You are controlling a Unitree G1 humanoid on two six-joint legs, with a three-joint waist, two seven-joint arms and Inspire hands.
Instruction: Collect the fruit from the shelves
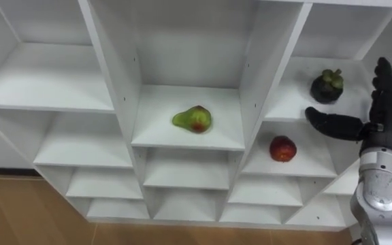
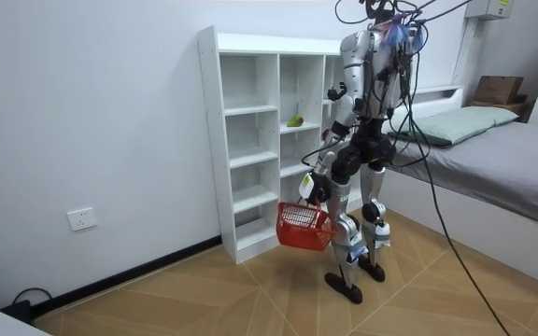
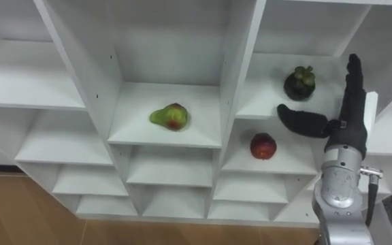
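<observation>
A white closet of open shelves (image 1: pixel 114 82) stands before me. A green-red pear (image 1: pixel 193 119) lies on the middle column's shelf. In the right column a dark mangosteen (image 1: pixel 326 86) sits on the upper shelf and a red apple (image 1: pixel 282 148) on the shelf below it. My right hand (image 1: pixel 380 116) is raised just right of the mangosteen, open, fingers straight up and thumb pointing left above the apple; it holds nothing. In the room view my left hand (image 2: pixel 308 187) hangs low, shut on the handle of a red basket (image 2: pixel 304 225).
The other shelf compartments (image 1: pixel 53 88) are bare. I stand on a wooden floor (image 2: pixel 250 299) close to the closet (image 2: pixel 250 140). A bed (image 2: pixel 493 159) lies behind me at the room view's right, and a white wall (image 2: pixel 82 121) at its left.
</observation>
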